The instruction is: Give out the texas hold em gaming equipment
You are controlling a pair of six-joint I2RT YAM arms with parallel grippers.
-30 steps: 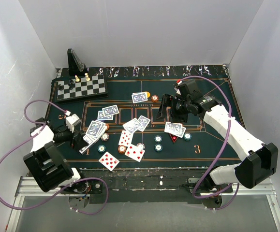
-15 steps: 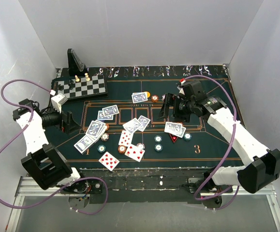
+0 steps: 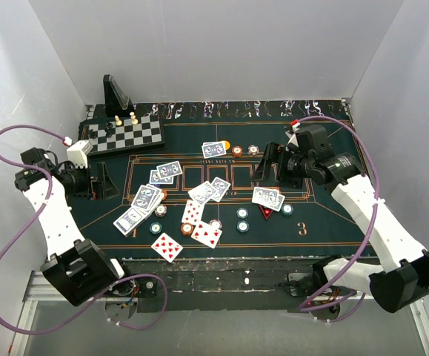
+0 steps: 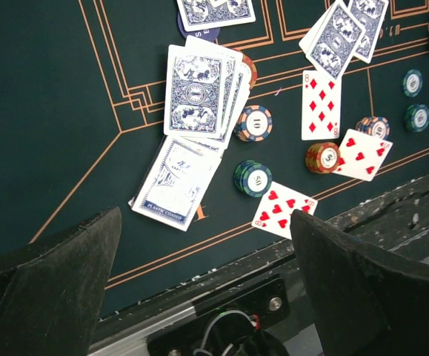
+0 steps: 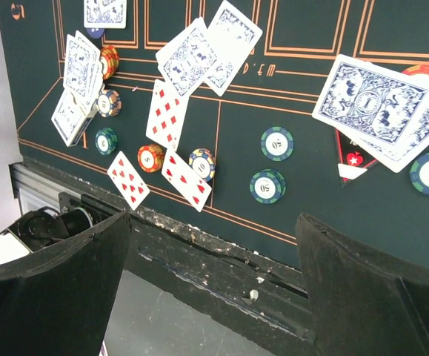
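Black-fingered left gripper [image 3: 101, 182] has drawn back toward the table's [image 3: 325, 222] left edge, and the right gripper [image 3: 272, 165] rightward; both gape empty. Blue-backed cards [image 3: 146, 197], some face up, and striped chips [image 3: 242, 213] lie scattered near the front edge.

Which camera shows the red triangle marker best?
Right wrist: the marker is close and sharp, its tip poking out from under the cards. Top external shows it only as a tiny red speck; left wrist misses it.
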